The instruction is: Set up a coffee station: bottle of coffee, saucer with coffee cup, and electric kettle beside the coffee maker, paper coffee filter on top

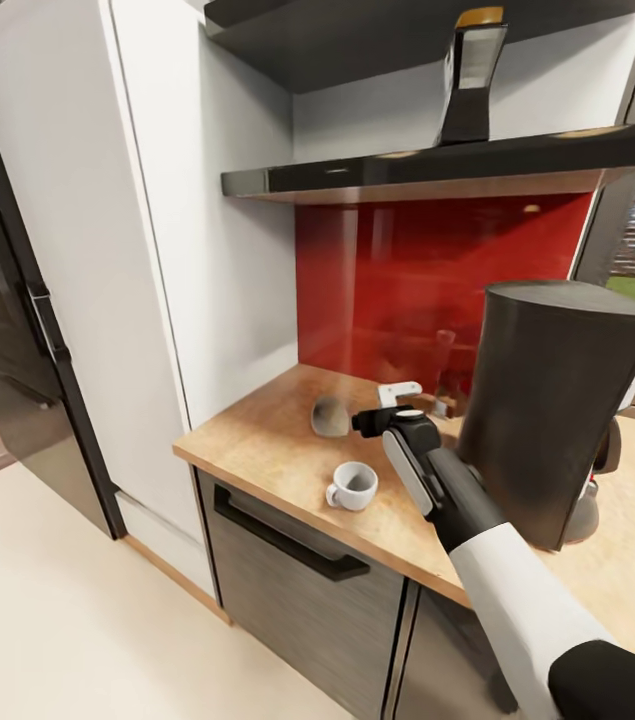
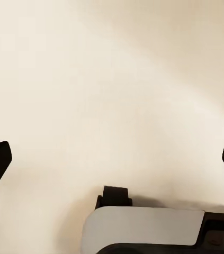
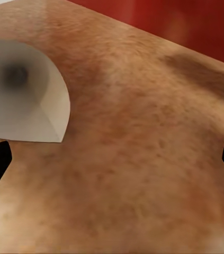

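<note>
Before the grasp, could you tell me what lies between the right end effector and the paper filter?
Bare countertop alone separates the right end effector from the paper filter, per head view.

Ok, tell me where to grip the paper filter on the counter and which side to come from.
Grip the filter by its open rim, one finger inside the mouth and one outside. It lies on its side on the counter, mouth toward the right gripper, so come in low from that side. The thin paper wall likely crushes under a full squeeze.
</note>
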{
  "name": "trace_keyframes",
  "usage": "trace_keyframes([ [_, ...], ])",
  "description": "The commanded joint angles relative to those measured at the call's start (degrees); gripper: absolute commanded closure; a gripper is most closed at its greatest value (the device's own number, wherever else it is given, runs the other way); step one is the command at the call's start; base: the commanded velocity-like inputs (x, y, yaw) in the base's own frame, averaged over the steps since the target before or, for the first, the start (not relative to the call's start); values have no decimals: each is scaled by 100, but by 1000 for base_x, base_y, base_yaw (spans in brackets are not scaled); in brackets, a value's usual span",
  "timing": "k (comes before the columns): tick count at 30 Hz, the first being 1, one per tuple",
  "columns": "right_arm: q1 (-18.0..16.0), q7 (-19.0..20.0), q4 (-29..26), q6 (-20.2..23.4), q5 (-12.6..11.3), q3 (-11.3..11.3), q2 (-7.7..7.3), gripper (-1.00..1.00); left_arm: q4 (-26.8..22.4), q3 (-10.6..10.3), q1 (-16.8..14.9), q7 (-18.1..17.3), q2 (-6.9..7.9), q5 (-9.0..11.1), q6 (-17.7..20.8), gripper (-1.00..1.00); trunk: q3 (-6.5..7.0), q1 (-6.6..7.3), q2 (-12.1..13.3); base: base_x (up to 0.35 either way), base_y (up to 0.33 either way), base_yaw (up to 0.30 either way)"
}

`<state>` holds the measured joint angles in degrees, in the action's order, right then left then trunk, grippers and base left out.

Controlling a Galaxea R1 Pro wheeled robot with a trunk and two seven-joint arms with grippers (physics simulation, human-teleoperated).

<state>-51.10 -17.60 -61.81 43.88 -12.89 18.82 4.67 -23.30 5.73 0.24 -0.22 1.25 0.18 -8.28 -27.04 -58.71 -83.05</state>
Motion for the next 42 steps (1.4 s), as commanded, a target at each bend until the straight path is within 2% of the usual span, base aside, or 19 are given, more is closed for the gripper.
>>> trace_keyframes([
  [1,-5,-53,25,12,-61,13,-1,-100,-8,12,3,-1,-2,3,-7,-100,-5,-2,-3,150,0,0],
  [26,-5,-13,353,-33,-96,44,28,-100,-8,16,3,1,-2,5,-7,-100,-5,-2,-3,80,0,0],
  [37,-5,7,475,-319,-108,49,33,-100,-8,16,3,2,-2,4,-7,-100,-5,-2,-3,21,0,0],
  [40,-5,150,500,-348,-108,50,34,-100,-8,16,3,0,-2,2,-7,-100,-5,-2,-3,2,0,0],
  [41,-5,372,510,-358,-104,51,34,-100,-8,16,3,2,-2,2,-7,-100,-5,-2,-3,0,0,0],
  [42,-5,435,512,-361,-101,51,34,-100,-8,16,3,3,-2,3,-7,-100,-5,-2,-3,0,0,0],
])
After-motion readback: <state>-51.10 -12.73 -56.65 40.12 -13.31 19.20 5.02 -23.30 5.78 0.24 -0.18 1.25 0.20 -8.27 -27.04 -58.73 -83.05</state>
